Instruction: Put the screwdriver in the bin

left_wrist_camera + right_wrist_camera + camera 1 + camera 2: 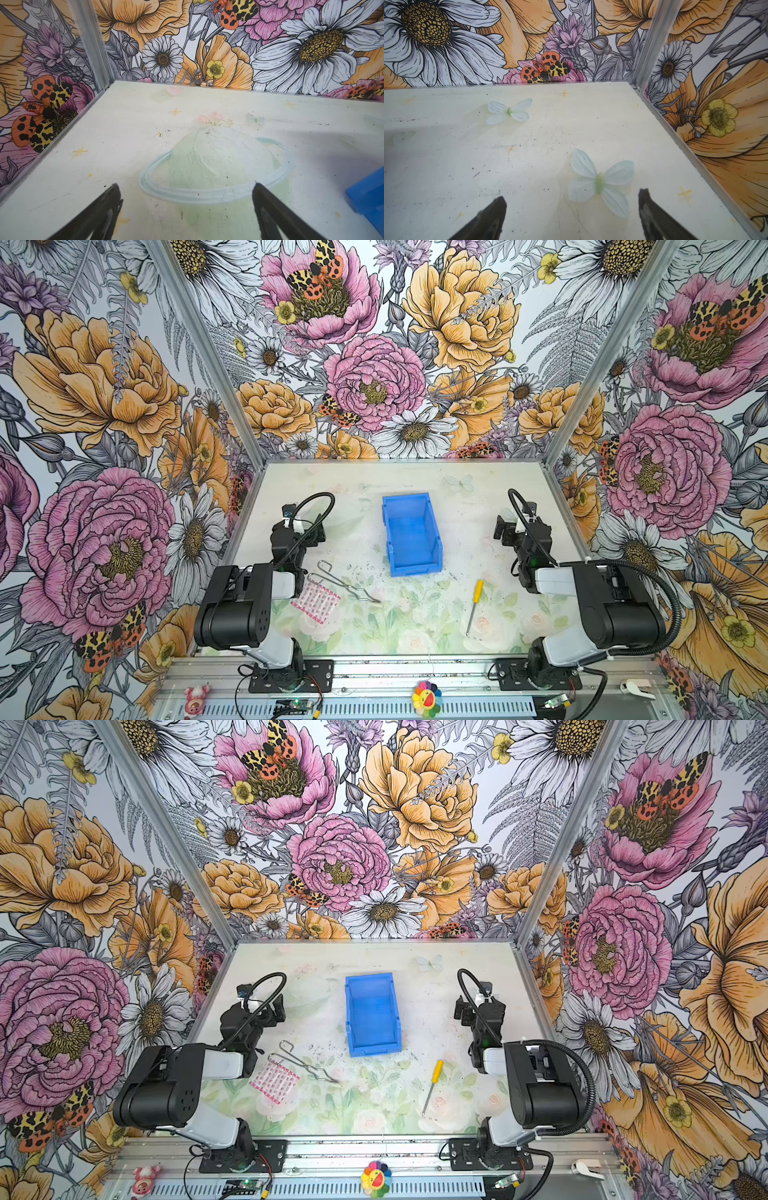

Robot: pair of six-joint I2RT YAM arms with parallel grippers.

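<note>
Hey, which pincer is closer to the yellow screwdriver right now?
Right. The right pincer hovers farther back and slightly right of the screwdriver; the left pincer is well off to its left, past the bin.

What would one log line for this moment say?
stage: not started | screwdriver: lying on table | bin: empty | left hand: open, empty | right hand: open, empty

bin (pixel 367 199): only one corner shows in the left wrist view, the rest is cut by the frame edge. left gripper (pixel 186 184) and right gripper (pixel 572 194): only the finger ends are in frame, bodies cut off. screwdriver (pixel 473 610) (pixel 430 1091): tip type too small to tell in both top views. pink packet (pixel 316 602): print unreadable.
</note>
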